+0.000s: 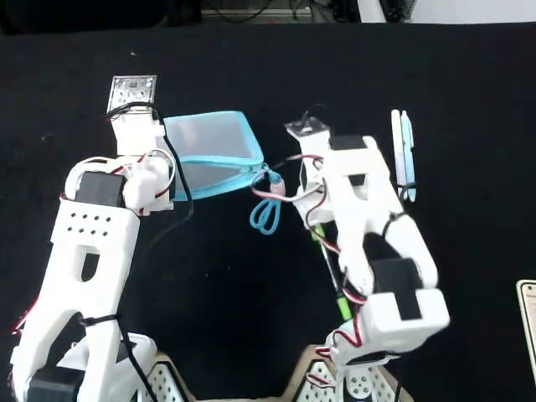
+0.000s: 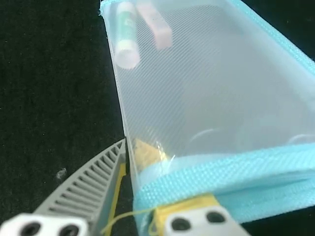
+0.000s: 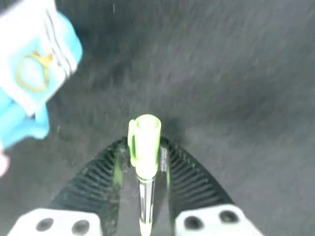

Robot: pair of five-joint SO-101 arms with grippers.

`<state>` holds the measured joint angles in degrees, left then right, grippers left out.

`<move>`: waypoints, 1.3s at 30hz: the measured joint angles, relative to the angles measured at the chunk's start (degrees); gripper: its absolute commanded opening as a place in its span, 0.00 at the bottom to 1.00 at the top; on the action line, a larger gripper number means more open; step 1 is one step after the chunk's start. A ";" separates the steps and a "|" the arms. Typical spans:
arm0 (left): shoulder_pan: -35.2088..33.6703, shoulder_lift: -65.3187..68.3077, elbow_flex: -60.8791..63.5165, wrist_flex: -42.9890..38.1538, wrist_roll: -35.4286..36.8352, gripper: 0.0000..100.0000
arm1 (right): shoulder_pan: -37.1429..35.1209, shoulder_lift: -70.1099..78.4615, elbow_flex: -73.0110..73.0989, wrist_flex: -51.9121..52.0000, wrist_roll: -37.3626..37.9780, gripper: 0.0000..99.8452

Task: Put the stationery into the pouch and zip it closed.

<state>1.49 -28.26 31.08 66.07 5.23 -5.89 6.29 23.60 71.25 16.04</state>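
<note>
The translucent pouch [image 1: 213, 152] with a light blue zip band is held up at the back of the black table. Through its mesh I see a green and white glue stick [image 2: 125, 37] and a pink eraser [image 2: 156, 27] inside. My left gripper [image 2: 140, 199] is shut on the pouch's edge at the zip band [image 2: 231, 172]. My right gripper [image 3: 142, 162] is shut on a green pen [image 3: 143, 142], whose cap points away from the wrist. This green pen [image 1: 342, 301] runs under the right arm, right of the pouch. A blue end of the pouch [image 3: 34, 73] is off to one side.
Two pale pens [image 1: 402, 155] lie side by side at the back right. A blue cord loop [image 1: 266, 213] hangs from the pouch's right end. A card [image 1: 528, 331] lies at the table's right edge.
</note>
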 measured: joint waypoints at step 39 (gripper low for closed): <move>0.00 0.00 0.00 0.00 0.00 0.03 | 1.32 8.53 -2.29 -5.98 -3.69 0.01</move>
<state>1.49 -28.26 31.08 66.07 5.23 -4.57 14.81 21.32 65.27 12.35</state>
